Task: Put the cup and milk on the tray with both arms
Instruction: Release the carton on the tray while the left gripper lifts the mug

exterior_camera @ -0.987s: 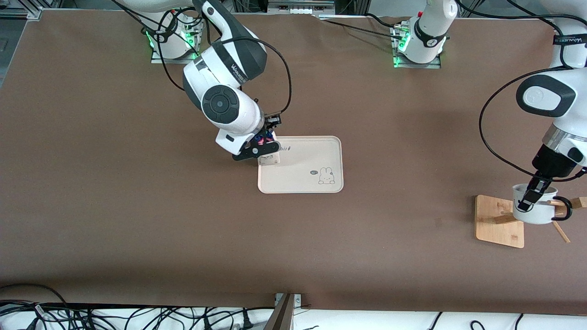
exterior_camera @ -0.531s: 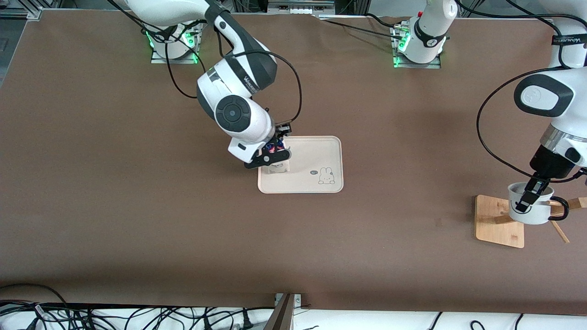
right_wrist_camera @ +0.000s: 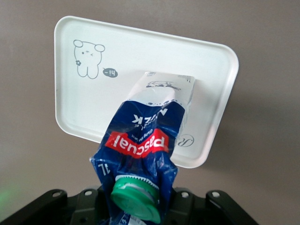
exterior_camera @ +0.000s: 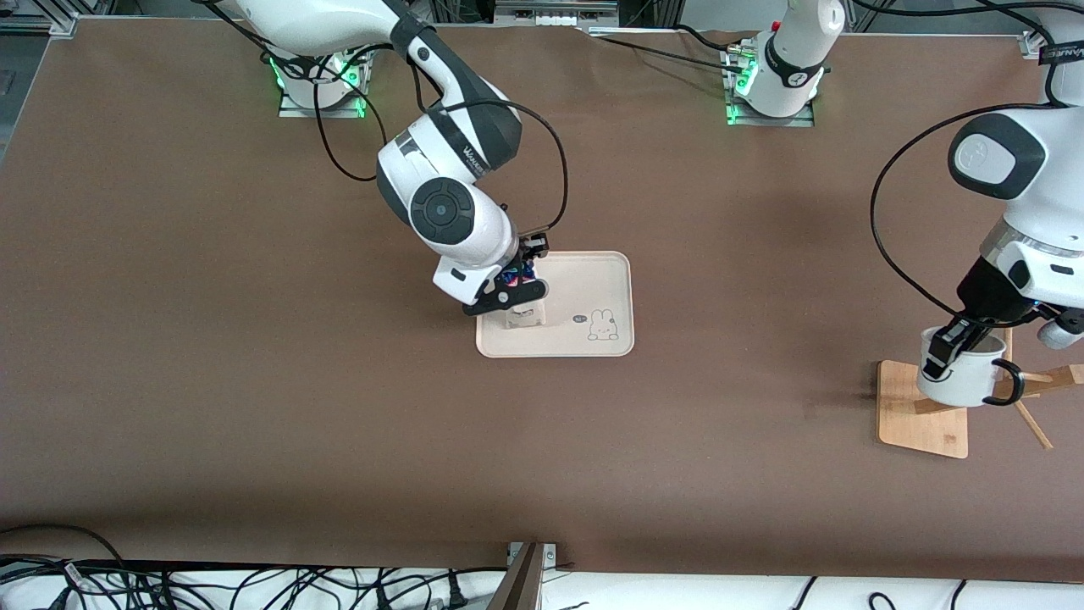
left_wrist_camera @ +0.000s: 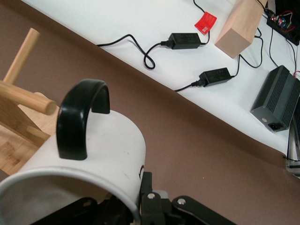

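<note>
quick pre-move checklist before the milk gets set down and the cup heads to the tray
1. Right claw shut on the milk: ok, it grips the carton at its green-capped top.
2. Milk over the tray: ok, its base is over the tray's end toward the right arm; whether it touches the tray, cannot tell.
3. Left claw shut on the cup: ok, pinching the rim.
4. Cup clear of the wooden rack: cannot tell, it hangs over the base with its handle close to a peg.
5. Room left on the tray for the cup: ok, the rabbit end is bare.
</note>
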